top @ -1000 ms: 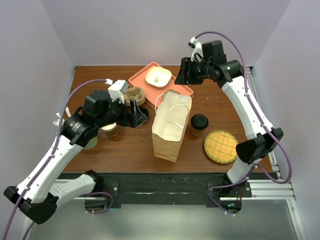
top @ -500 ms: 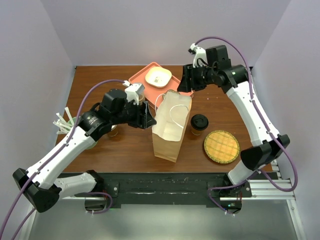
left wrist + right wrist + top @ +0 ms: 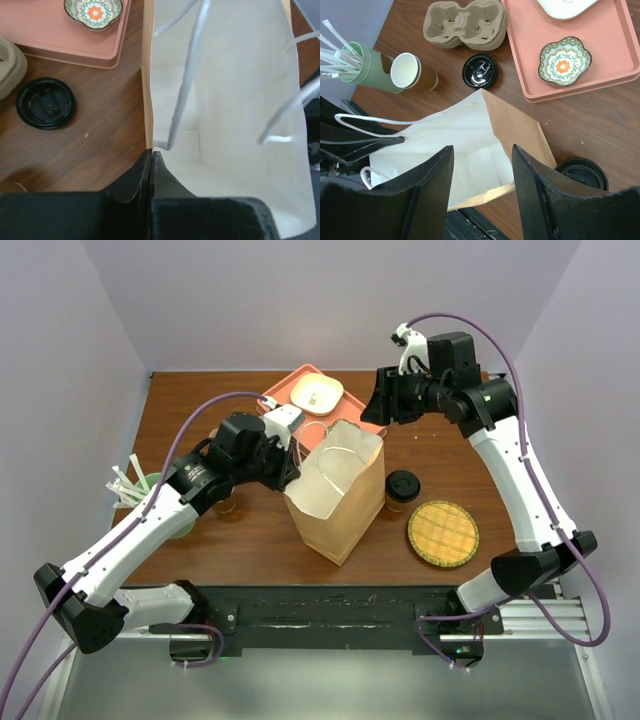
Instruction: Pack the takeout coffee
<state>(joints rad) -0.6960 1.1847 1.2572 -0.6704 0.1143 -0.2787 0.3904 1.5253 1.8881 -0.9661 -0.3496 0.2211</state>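
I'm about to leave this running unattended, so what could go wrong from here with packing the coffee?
1. The left gripper pinches only one thin edge of the paper bag; the paper could tear or slip free, letting the mouth close.
2. The takeout coffee stands close beside the bag; the open right gripper, reaching for it, might nudge the bag or tip the cup.

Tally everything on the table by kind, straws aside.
Cups: 3 (coffee, lidless cup, green cup)
Loose lid: 1
Bag: 1
Tray: 1
Dishes: 2 (white dish, patterned dish)
Carrier: 1
Mat: 1
Total: 10
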